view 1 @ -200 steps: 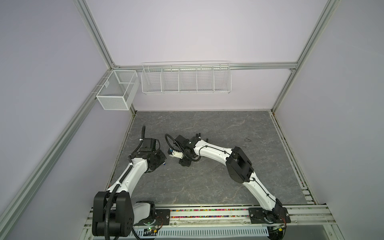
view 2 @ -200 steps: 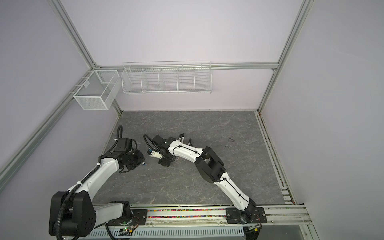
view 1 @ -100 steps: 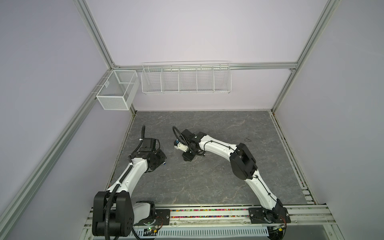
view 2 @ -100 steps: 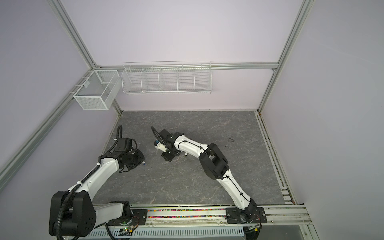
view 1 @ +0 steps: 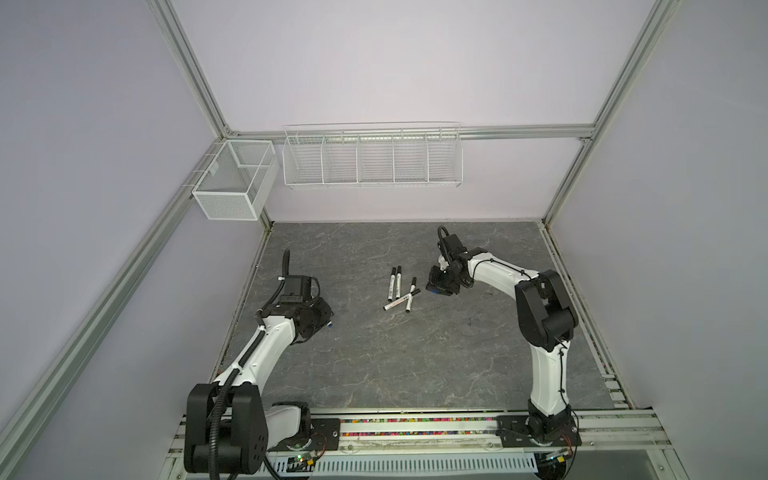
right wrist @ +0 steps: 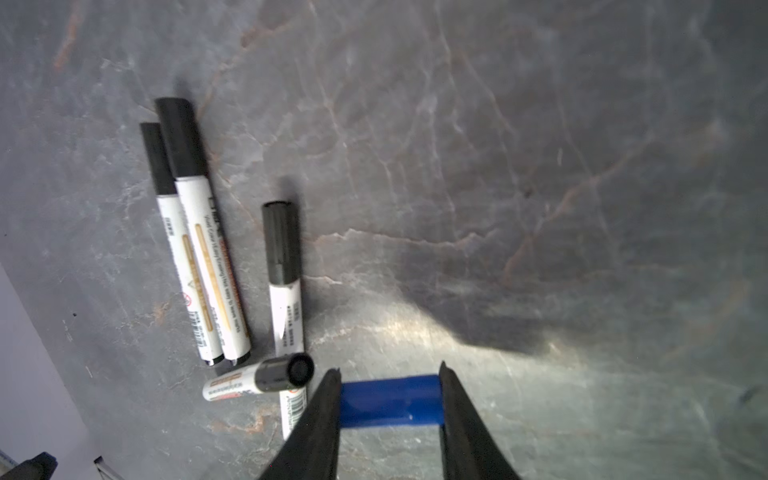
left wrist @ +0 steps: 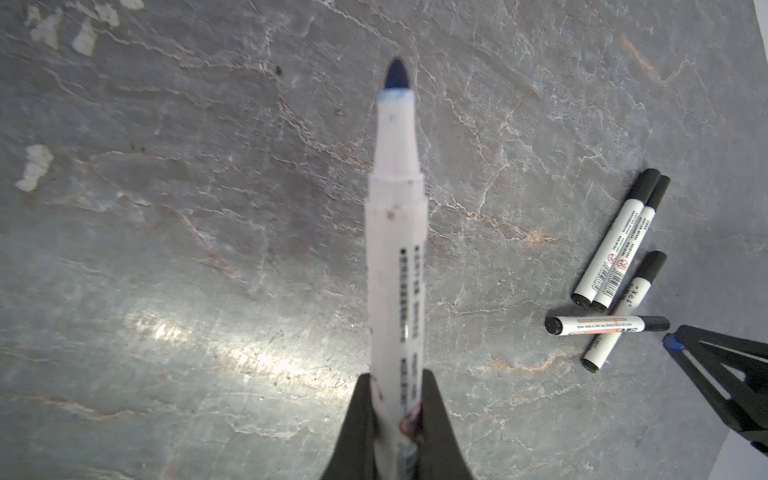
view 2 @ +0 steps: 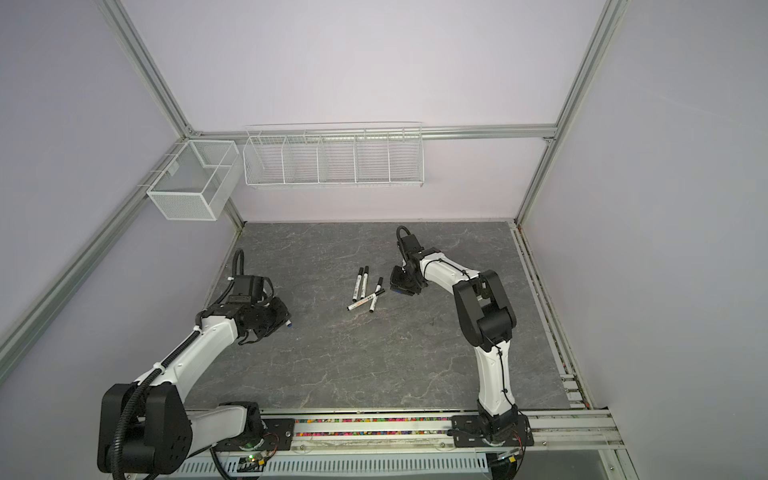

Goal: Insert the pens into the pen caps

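Left wrist view: left hand (left wrist: 395, 384) is clamped on the blue pen (left wrist: 395, 249), one finger on each side of the rear of the printed barrel. The pen is uncapped, with its blue tip (left wrist: 397, 75) bare and pointing straight out ahead of the hand. It's off the surface here, with the bench (left wrist: 166, 249) behind it. In both top views this hand (view 1: 323, 322) sits at the left of the bench, low, with the pen tip (view 2: 288, 324) poking out on its right.

Mid bench: four black-capped pens (view 1: 398, 282) lie flat.
- Two are side by side and touching, caps at the far end.
- The third pen (view 1: 411, 293) is just right of that pair and roughly parallel, cap far.
- The fourth pen (view 1: 399, 301) lies across the near part of the third and rests on it, cap end toward the right.

Right of the cluster: right hand (view 1: 436, 289) is low over the bench, near the fourth pen's cap end. In the right wrist view the right hand (right wrist: 388, 368) grips the blue cap (right wrist: 390, 401) crosswise, one end against each finger. Can't tell which end is the open one, or whether the cap is clear of the bench. The blue pen and blue cap are well apart, with the black pens between them.
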`<state>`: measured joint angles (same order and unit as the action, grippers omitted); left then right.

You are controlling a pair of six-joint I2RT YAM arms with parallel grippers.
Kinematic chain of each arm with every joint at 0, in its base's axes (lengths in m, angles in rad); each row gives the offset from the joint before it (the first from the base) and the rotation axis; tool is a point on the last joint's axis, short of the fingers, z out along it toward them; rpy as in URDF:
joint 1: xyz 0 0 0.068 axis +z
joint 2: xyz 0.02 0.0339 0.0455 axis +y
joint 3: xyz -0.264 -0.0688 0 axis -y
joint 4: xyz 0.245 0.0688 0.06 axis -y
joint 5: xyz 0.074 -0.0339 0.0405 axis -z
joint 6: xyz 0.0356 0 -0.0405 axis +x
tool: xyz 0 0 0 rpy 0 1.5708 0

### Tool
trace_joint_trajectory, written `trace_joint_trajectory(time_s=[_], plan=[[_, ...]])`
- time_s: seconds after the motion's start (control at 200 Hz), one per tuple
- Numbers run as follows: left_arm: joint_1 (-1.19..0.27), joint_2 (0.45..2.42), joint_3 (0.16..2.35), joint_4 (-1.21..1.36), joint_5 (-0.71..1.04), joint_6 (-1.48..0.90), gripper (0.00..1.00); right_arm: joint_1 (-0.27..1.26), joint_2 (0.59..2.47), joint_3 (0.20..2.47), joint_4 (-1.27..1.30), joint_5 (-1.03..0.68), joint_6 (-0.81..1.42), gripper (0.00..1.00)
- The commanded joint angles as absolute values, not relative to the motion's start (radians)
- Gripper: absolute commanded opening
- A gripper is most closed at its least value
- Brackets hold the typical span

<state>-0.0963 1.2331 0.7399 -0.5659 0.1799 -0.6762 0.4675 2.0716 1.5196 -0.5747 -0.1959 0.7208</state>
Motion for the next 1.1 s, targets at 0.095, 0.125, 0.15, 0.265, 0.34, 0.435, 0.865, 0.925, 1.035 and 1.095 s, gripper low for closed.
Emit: trace_joint_trajectory(time_s=[0.095,0.125,0.15,0.265,0.34,0.435,0.865,0.925,1.035,1.095], plan=[[-0.089,1.215,0.724,-0.541,0.186,-0.694,0.0,0.454,2.06,1.474,-0.589,-0.185,0.898,0.4],[-0.089,1.211,0.723,-0.54,0.183,-0.697,0.0,0.454,2.062,1.467,-0.58,-0.186,0.91,0.41],[-0.089,1.208,0.723,-0.541,0.182,-0.699,0.0,0.454,2.064,1.463,-0.576,-0.187,0.92,0.42],[-0.09,1.191,0.719,-0.543,0.175,-0.703,0.0,0.453,2.072,1.451,-0.55,-0.197,0.95,0.49],[-0.089,1.187,0.719,-0.544,0.175,-0.702,0.0,0.451,2.068,1.446,-0.54,-0.196,0.969,0.56],[-0.089,1.189,0.719,-0.545,0.173,-0.703,0.0,0.451,2.053,1.441,-0.524,-0.189,0.969,0.64],[-0.089,1.208,0.719,-0.533,0.18,-0.716,0.0,0.455,2.107,1.668,-0.72,0.04,0.418,0.53],[-0.089,1.21,0.719,-0.529,0.18,-0.722,0.0,0.454,2.189,1.755,-0.792,0.044,0.368,0.51],[-0.089,1.206,0.721,-0.528,0.182,-0.726,0.0,0.466,2.293,1.863,-0.859,0.089,0.306,0.5],[-0.089,1.201,0.72,-0.528,0.182,-0.727,0.0,0.475,2.313,1.874,-0.863,0.106,0.279,0.5]])
